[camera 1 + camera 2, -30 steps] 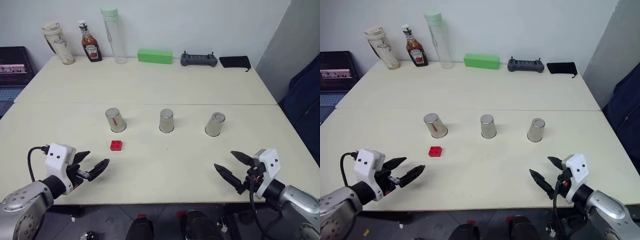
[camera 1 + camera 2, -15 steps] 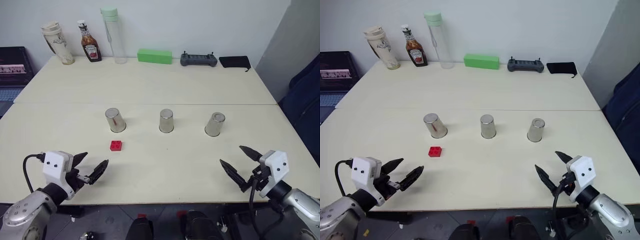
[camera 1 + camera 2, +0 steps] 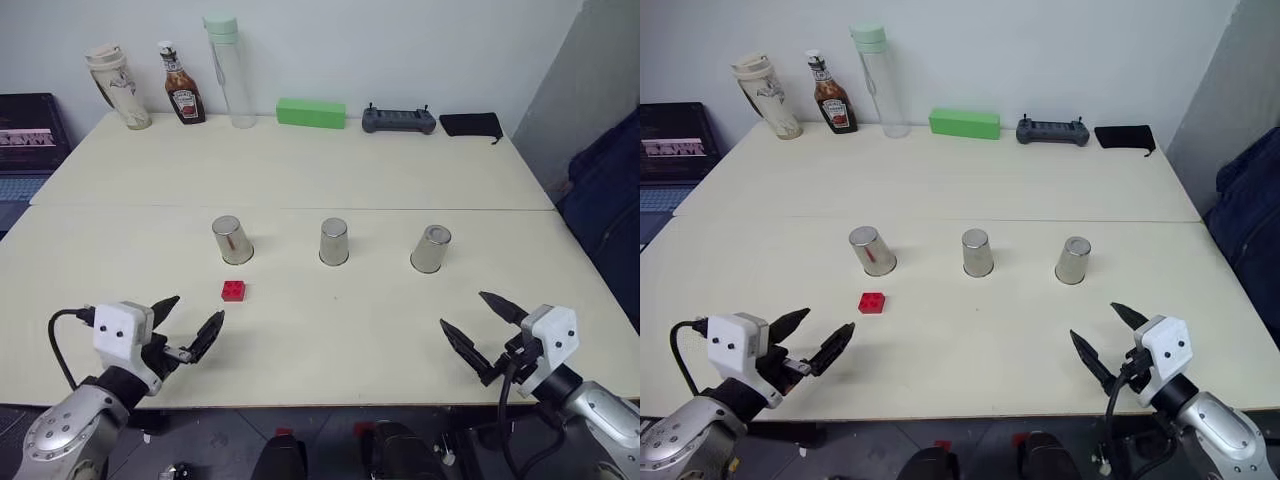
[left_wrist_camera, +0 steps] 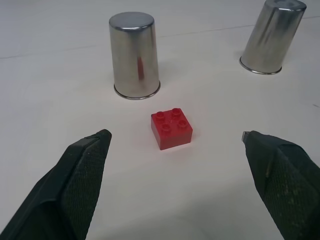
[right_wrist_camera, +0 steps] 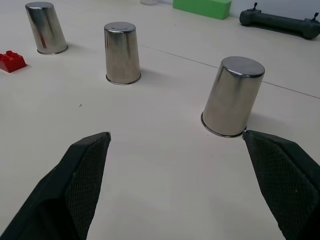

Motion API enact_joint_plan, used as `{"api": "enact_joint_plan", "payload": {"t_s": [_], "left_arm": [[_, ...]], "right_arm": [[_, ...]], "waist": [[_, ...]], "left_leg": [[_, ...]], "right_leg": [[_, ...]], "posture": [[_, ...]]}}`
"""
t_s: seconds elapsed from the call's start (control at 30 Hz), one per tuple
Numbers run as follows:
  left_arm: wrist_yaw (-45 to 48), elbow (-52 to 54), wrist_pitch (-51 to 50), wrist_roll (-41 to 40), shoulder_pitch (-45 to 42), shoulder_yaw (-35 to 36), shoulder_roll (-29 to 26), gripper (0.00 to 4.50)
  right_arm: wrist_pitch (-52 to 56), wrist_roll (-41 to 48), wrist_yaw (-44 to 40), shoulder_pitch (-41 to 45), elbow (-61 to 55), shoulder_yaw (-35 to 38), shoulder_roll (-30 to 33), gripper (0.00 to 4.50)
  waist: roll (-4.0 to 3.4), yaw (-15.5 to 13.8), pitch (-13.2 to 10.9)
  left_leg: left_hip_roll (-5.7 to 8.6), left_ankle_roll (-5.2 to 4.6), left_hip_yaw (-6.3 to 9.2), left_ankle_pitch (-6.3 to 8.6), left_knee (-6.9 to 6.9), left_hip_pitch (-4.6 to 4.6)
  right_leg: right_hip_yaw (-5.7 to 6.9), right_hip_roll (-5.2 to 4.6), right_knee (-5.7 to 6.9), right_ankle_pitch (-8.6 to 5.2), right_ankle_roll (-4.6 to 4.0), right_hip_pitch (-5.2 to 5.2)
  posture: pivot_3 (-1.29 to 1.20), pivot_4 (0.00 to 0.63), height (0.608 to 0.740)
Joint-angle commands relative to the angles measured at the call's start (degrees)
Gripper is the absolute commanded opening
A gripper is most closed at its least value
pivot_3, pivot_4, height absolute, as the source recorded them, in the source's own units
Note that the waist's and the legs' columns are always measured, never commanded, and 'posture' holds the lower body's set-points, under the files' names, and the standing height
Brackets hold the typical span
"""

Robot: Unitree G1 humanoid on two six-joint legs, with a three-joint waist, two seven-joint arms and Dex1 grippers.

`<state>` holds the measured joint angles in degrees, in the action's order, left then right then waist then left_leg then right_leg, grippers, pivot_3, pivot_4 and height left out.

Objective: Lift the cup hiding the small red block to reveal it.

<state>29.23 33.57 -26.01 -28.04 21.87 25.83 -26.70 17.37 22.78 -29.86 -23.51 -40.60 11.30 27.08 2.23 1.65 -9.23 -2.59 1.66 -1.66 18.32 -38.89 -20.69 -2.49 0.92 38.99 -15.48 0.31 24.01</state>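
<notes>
1. Looking down from the head camera, I see three small silvery brushed-metal cups standing upside down in a row across the cream table (image 3: 400, 170): the left cup (image 3: 231, 240), the middle cup (image 3: 333, 242) and the right cup (image 3: 431, 249), well apart from one another.
2. The small red studded plastic block (image 3: 234, 290) lies uncovered on the tabletop, just beside the left cup at that cup's 6 o'clock; block and cup do not touch, as my left wrist camera confirms.
3. My left gripper (image 3: 186, 328) hovers near the table's front edge, at about 7 o'clock from the block; its two black fingers are spread wide and hold nothing. In its wrist view the block sits between the fingertips, farther out.
4. My right gripper (image 3: 484, 330) hovers near the front edge at about 5 o'clock from the right cup, fingers likewise spread wide and empty.
5. Along the far edge, at 12 o'clock, stand a beige lidded tumbler (image 3: 118, 85), a brown ketchup bottle (image 3: 184, 95), a tall clear bottle with a pale green cap (image 3: 228, 70), a green rectangular box (image 3: 310, 113), a dark grey handheld controller (image 3: 398, 120) and a black pouch (image 3: 471, 124).
</notes>
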Motion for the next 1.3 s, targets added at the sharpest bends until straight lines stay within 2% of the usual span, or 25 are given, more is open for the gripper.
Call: {"api": "enact_joint_plan", "payload": {"t_s": [0.03, 1.3], "left_arm": [[-0.8, 2.5, -0.1, 0.3, 0.0, -0.7, -0.5, 4.48], [-2.9, 2.4, -3.7, -0.4, -3.0, -1.1, -3.1, 4.48]], "right_arm": [[-0.3, 0.4, 0.3, 0.7, -1.6, 0.2, 0.0, 4.5], [-0.4, -0.8, 1.2, 0.7, -2.0, 0.2, -0.2, 4.5]], "waist": [[0.0, 0.0, 0.0], [0.0, 0.0, 0.0]], "left_leg": [[0.0, 0.0, 0.0, 0.0, 0.0, 0.0], [0.0, 0.0, 0.0, 0.0, 0.0, 0.01]], "right_leg": [[0.0, 0.0, 0.0, 0.0, 0.0, 0.0], [0.0, 0.0, 0.01, 0.01, 0.0, 0.0]], "posture": [[0.0, 0.15, 0.74], [0.0, 0.15, 0.74]]}}
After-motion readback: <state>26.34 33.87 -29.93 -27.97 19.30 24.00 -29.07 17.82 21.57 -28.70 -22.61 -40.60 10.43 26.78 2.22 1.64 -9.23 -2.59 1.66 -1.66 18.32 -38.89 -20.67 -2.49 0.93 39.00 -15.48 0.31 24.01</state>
